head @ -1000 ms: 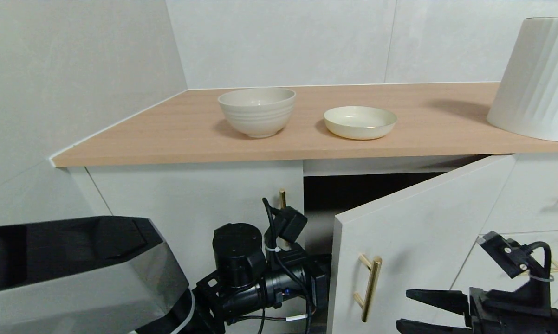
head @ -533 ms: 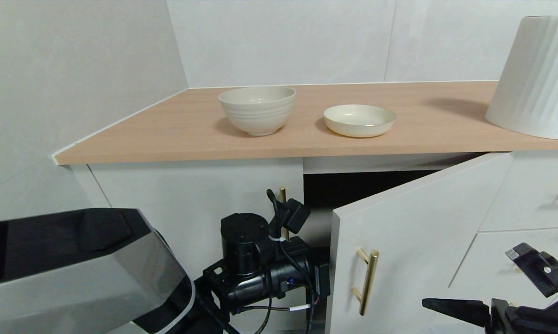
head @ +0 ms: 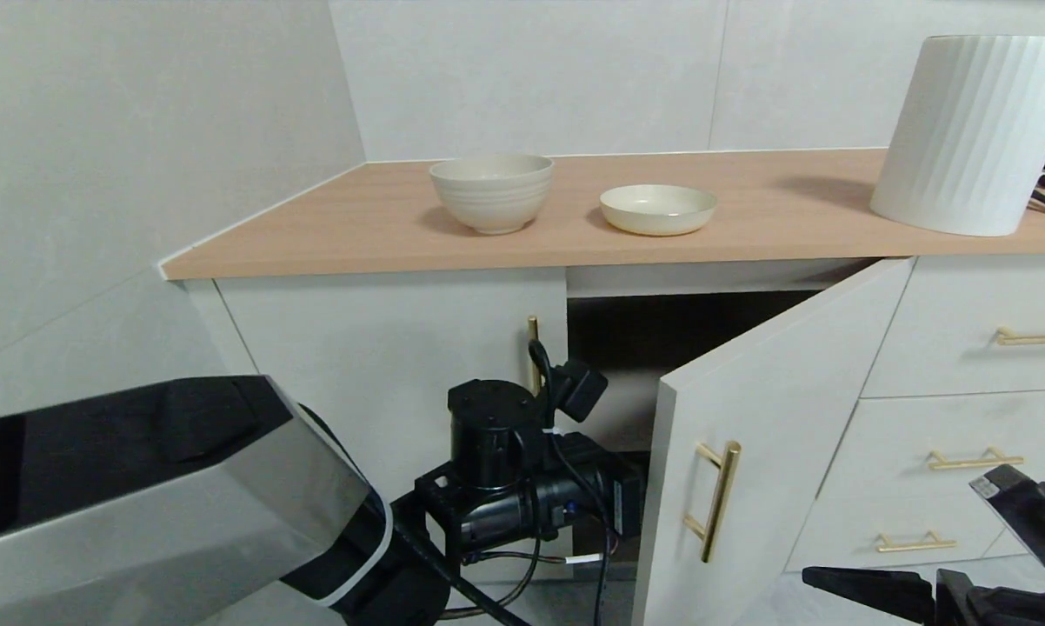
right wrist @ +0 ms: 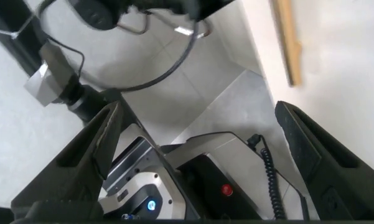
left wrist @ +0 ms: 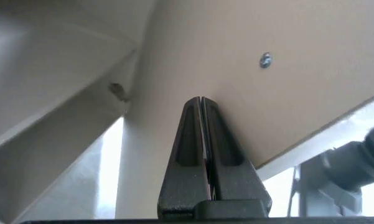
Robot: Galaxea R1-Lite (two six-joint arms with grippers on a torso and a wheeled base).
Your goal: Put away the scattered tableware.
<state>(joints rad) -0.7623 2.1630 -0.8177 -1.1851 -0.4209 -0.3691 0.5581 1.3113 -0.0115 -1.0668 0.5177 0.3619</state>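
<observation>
Left arm [head: 522,487] sits low at 6 o'clock in the head view, wrist level and aimed into the gap of the open cabinet. Left pincer [left wrist: 201,109] is pressed together, nothing between the fingers, tips close to a pale flat board with one screw [left wrist: 265,60] in it; contact can't be told.

Right arm is low at 5 o'clock, in front of the drawers. Right pincer [right wrist: 199,112] is spread wide and holds nothing, black fingers [right wrist: 93,155] pointing toward the door, over the grey tiled floor [right wrist: 230,106].

Bench [head: 357,235] is light wood grain, flat, running from the corner at 10 o'clock out to 3 o'clock. Walls are large pale glossy tiles.

Bowl [head: 492,191] stands upright on the bench near 12 o'clock: deep, round, beige, ribbed bands on the outside. Dish [head: 658,209] is at the bowl's 3 o'clock, apart from it: shallow, round, cream, smooth and glossy.

Ribbed white container [head: 975,130] stands at 2 o'clock, tall and tapering, well apart from the dish.

Below the bench, white matte cabinet fronts. Cabinet door [head: 775,417] is swung open, dark inside behind it, with a brass bar handle [head: 715,500]. Drawers [head: 966,348] at 3 to 4 o'clock have slim brass pulls.
</observation>
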